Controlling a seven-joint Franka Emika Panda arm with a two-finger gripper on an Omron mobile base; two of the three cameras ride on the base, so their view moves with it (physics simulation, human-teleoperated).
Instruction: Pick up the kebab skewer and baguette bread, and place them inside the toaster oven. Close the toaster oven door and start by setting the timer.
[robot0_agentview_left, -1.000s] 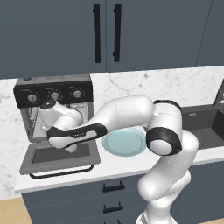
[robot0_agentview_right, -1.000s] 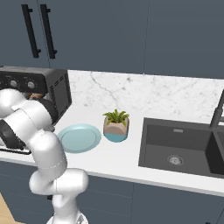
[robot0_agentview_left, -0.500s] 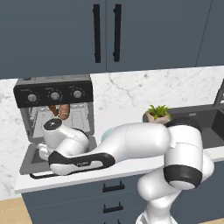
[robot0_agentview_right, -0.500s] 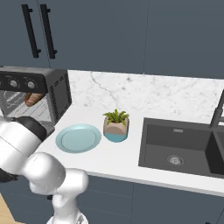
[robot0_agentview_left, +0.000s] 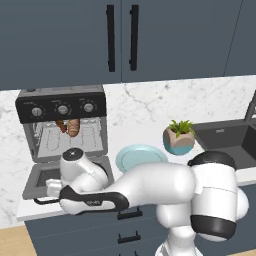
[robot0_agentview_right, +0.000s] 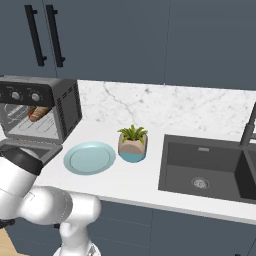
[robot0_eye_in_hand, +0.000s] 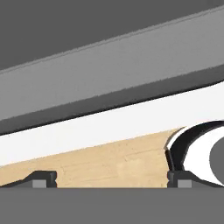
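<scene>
The toaster oven stands at the counter's left. Its door lies dropped open and flat. On the wire rack inside rests the golden baguette bread, and the dark kebab skewer lies just left of it. My arm reaches low across the door, and my gripper sits at the door's front edge by the black bar handle. In the hand view my gripper is open with its tips far apart and nothing between them. A grey panel edge slants above them.
Three knobs sit on the oven's top panel. To the oven's right lies a teal plate, then a potted plant and a dark sink. Wooden floor shows below the counter.
My arm has swung down from in front of the oven's opening to the door's front edge. The bread and skewer inside have come into sight, and so has the plant.
</scene>
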